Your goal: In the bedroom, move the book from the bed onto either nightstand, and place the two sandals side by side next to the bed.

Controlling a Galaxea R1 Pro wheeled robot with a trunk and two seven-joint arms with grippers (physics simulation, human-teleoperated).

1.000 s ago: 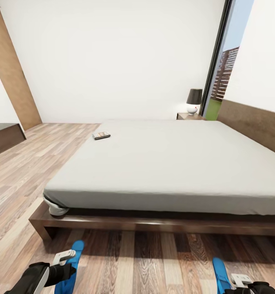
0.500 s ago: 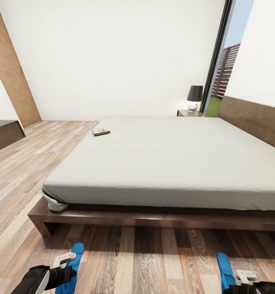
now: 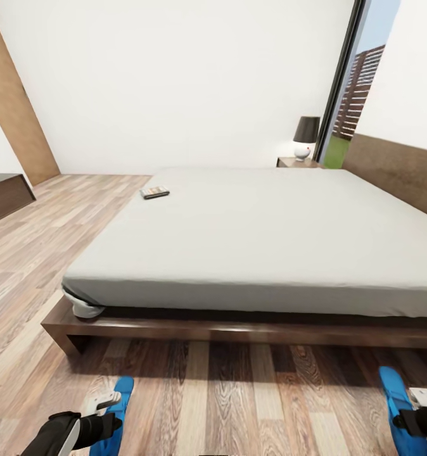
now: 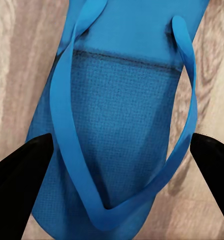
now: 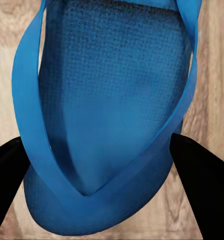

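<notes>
The book [image 3: 155, 192] lies flat on the pale grey mattress of the bed [image 3: 264, 234], near the far left edge of the mattress and well away from the robot. The bed's dark brown frame [image 3: 239, 330] runs across the head view just beyond the strip of wood-plank floor [image 3: 226, 399] in front of the robot. At the far corner beside the bed stands a nightstand [image 3: 296, 163] carrying a lamp [image 3: 305, 136] with a dark shade, next to a tall black-framed window [image 3: 346, 95]. The left end effector [image 3: 102, 405] is low at the left of the head view, closed on the left sandal [image 3: 115, 415], its black fingertips [image 4: 19, 175] sitting at either side of the blue sole and outside the thong straps in the wrist view. The right end effector [image 3: 422, 411] is low at the right, closed likewise on the right sandal [image 3: 400, 408], with fingertips [image 5: 201, 180] flanking the sole. Both sandals are over the floor on the near side of the bed, well apart from each other; whether they touch the planks cannot be told.
</notes>
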